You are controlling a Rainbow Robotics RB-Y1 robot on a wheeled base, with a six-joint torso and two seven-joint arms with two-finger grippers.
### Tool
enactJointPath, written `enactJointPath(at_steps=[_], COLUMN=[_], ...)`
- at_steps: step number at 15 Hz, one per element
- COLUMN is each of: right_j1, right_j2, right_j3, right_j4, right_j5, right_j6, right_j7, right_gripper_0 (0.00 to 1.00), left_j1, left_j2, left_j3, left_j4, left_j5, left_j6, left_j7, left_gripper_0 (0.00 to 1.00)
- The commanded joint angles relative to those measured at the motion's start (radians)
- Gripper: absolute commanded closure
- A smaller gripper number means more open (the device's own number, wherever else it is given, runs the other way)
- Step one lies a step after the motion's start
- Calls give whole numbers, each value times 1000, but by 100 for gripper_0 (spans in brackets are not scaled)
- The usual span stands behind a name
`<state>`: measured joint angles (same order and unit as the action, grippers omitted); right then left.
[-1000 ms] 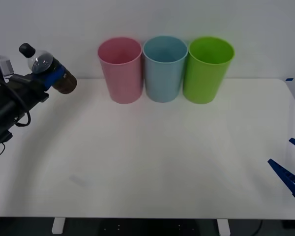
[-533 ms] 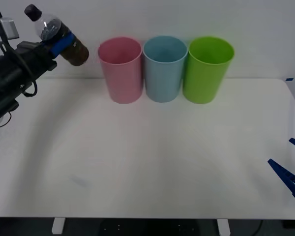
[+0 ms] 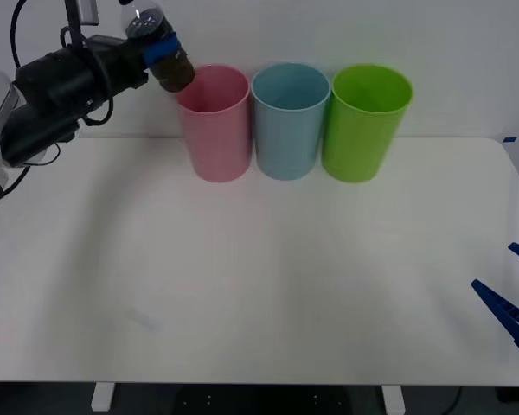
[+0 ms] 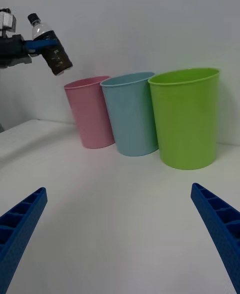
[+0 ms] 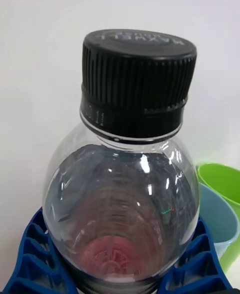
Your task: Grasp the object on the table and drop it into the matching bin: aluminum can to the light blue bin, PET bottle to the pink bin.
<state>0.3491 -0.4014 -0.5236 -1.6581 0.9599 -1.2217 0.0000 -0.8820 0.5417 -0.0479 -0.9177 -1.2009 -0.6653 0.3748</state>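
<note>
The left claw (image 3: pixel 158 47) was clamped around the PET bottle (image 3: pixel 159 50), its blue ribbed fingers (image 5: pixel 30 254) pressed against the clear shoulder on both sides, as the left wrist view showed. The bottle hung in the air, off the bench (image 3: pixel 268 259), tilted with its black cap up and away from the bins and its dark-labelled, empty base pointing down toward the near rim of the pink bin (image 3: pixel 214 121). In the front view that base sat just at the bin's left edge, above the rim, not yet over the mouth. The release probably turned on this: the bottle's long axis leaned toward the bin, but the base likely needed to travel a little further to the robot's right to clear the rim. The light blue bin (image 3: pixel 290 119) stood touching or just beside the pink one. The right claw (image 3: pixel 512 309) waited spread wide, low at the bench's right edge, well apart from the bins.
</note>
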Motion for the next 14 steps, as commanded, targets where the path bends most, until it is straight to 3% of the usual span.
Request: enactJointPath(at_steps=[1,5,8,14], right_j1=[0,0,0,0], right_j2=[0,0,0,0], right_j3=[0,0,0,0], right_j4=[0,0,0,0], right_j5=[0,0,0,0], right_j6=[0,0,0,0], right_j7=[0,0,0,0], right_gripper_0=[0,0,0,0], left_j1=[-104,-209,-232,-232], left_j2=[-26,-103,-148,-157], left_j3=[-50,-53,-53,-53], left_j4=[134,263,287,287], left_j5=[-8,-80,-94,-89], left_j6=[4,62,121,133], left_j7=[-19,-43,-59,-79], left_gripper_0=[98,98,98,95])
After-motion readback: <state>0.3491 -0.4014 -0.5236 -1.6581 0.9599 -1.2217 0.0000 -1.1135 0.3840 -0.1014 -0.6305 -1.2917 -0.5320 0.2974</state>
